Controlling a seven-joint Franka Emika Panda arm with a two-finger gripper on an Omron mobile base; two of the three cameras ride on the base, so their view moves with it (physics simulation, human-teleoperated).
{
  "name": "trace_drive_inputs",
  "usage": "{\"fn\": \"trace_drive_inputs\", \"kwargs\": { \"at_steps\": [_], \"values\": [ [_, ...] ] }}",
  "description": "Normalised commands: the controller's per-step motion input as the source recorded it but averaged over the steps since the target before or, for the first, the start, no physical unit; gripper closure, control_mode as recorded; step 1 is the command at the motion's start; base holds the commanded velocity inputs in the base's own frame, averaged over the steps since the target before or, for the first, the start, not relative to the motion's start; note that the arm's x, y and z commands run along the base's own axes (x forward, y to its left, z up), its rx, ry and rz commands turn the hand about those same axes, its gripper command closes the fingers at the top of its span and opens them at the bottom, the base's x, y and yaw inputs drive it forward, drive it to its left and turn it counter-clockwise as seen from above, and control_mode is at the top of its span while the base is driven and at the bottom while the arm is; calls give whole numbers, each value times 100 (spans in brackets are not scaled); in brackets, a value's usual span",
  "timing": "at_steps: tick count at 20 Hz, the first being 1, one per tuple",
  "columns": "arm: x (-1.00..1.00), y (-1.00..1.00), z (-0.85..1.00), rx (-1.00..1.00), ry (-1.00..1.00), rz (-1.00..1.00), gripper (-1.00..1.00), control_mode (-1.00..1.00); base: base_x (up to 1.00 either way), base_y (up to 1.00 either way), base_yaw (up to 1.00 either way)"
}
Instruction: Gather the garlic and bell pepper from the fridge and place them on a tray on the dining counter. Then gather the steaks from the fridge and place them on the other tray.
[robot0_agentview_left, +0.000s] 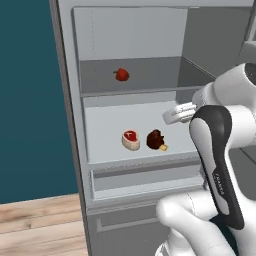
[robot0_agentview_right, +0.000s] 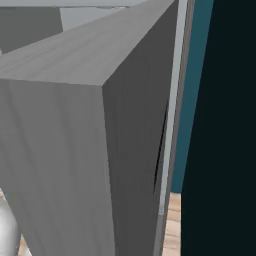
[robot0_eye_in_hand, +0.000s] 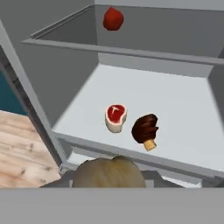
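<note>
Since the tan lumpy garlic (robot0_eye_in_hand: 108, 173) sits right at the bottom of the hand view where the fingertips would be, it looks pinched in the gripper (robot0_eye_in_hand: 109, 183), with the jaws closed on the bulb. The finger tips themselves are hidden behind it, so I can't see the contact itself, only that the bulb sits tight against the hand.

Ahead of the fingers and a bit lower, the open fridge (robot0_agentview_left: 70, 125) shows its pale middle shelf (robot0_eye_in_hand: 183, 109). On that shelf lie the two steaks: the raw red steak (robot0_eye_in_hand: 116, 117) with its cream fat rim, and just beside it, to the right as the hand sees it, the dark brown steak (robot0_eye_in_hand: 145, 130) with the tan bone end pointing toward the gripper. They're close but I can't tell if they touch. In the left base view the same pair shows up, red one (robot0_agentview_left: 131, 139) on the left and brown one (robot0_agentview_left: 156, 140) on the right.

Further out from the fingers and one shelf up, the bell pepper (robot0_eye_in_hand: 113, 19) sits toward the back, small, glossy and red. The left base view has it (robot0_agentview_left: 121, 75) on that upper shelf too, well apart from the steaks.

Off to the left of the hand there's wooden floor (robot0_eye_in_hand: 22, 144) and a teal wall (robot0_agentview_left: 30, 100). The right base view mostly gets a grey fridge door panel (robot0_agentview_right: 75, 150) up close.
</note>
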Motion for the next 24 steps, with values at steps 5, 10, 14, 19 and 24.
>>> {"fn": "trace_drive_inputs", "kwargs": {
  "at_steps": [5,10,14,19,24],
  "values": [
    [0,0,0,0,0,0,100,100,-97,7,11],
    [0,0,0,0,0,0,100,100,-46,19,45],
    [0,0,0,0,0,0,100,100,-21,19,65],
    [0,0,0,0,0,0,100,100,-8,20,69],
    [0,0,0,0,0,0,100,100,0,24,67]
  ]
}}
